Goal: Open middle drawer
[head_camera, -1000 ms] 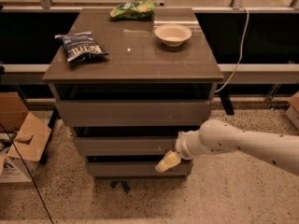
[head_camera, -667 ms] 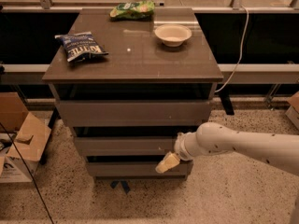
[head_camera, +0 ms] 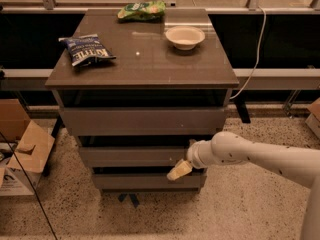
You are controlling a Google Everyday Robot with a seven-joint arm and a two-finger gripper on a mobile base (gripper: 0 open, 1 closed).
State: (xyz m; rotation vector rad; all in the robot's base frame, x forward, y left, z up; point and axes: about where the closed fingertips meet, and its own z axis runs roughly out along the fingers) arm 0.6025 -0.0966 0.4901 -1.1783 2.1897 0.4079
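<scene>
- Where the white arm (head_camera: 260, 156) reaches in from the right above the speckled floor (head_camera: 240, 209), its gripper (head_camera: 179, 170) sits low at the front of the desk (head_camera: 145, 66).
- The gripper's pale yellowish tip touches or nearly touches the lower right edge of the middle drawer (head_camera: 132, 156); whether it is open or closed, I cannot tell.
- The bottom drawer front (head_camera: 145, 181) lies just below the tip.
- The middle drawer is the second of three, a plain grey-brown front with no handle, with dark gaps above and below it; only its front shows.
- The top drawer front (head_camera: 142, 121) above it is taller and wider.
- A cardboard box (head_camera: 25, 149) stands on the floor to the left.
- On the desk top lie a blue chip bag (head_camera: 85, 48) at the left, a white bowl (head_camera: 185, 36) farther back on the right, and a green bag (head_camera: 142, 10) at the far edge.
</scene>
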